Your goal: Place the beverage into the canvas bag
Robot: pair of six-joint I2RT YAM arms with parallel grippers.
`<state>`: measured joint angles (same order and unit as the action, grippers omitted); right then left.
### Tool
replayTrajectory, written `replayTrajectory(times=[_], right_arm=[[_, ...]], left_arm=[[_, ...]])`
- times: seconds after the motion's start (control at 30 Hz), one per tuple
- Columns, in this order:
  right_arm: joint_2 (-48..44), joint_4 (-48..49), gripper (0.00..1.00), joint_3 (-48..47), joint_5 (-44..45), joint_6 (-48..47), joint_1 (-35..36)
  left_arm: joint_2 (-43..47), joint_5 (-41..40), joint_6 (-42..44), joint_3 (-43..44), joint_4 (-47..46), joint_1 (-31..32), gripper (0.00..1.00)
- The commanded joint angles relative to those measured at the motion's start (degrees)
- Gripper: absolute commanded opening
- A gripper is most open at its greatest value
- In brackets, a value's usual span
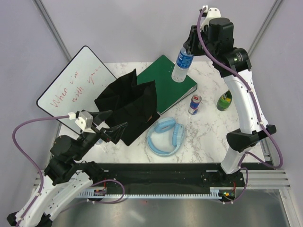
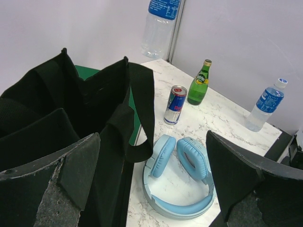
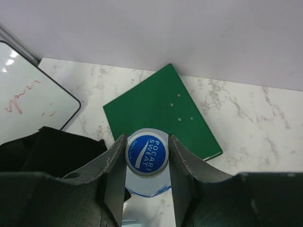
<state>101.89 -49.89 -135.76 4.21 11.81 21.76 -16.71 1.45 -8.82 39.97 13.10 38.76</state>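
Four drinks in all: two clear bottles with blue labels, one green glass bottle, one can. Grips one clear bottle upright at the cap with the right claw, jaws narrowed on it, in the air over the far part of the one green binder and off the table. Has the second clear bottle standing near the table's right edge, seen only from the left wrist. One black canvas bag, mouth open upward, overlapping the binder's left end, left of the held bottle and lower. Spreads the left claw wide and empty at the bag's near side. One pair of blue headphones just right of the bag, can and green bottle beyond them; one whiteboard at the far left.
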Motion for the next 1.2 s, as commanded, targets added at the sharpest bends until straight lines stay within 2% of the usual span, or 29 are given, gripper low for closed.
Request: replayTrajectory(times=[0.0,0.27,0.53,0.67,0.8,1.17], right_arm=[[-4.51,11.13,0.0,-4.51,-1.57,2.51,3.19],[-1.95,14.46,0.0,-10.04,-2.19,4.36,10.66],[-3.71,24.3,0.0,-6.71,-3.86,6.03,17.87],[-1.08,25.54,0.0,-9.69,-3.33,5.85,22.79],[-0.11,27.47,0.0,-7.86,-2.36,5.94,24.91],[4.72,29.93,0.0,-4.69,-1.66,5.15,27.64]], left_arm=[[0.45,-1.19,1.7,0.02,-2.2,0.26,1.0],[-3.06,-2.42,-3.13,4.24,0.69,0.26,1.0],[-4.56,-3.74,-4.36,9.76,5.96,0.26,1.0],[-5.7,-3.83,-6.12,14.69,9.3,0.26,1.0],[-6.58,-3.74,-6.3,18.82,12.03,0.26,1.0],[-4.65,-5.76,-5.68,16.73,12.82,0.26,1.0]])
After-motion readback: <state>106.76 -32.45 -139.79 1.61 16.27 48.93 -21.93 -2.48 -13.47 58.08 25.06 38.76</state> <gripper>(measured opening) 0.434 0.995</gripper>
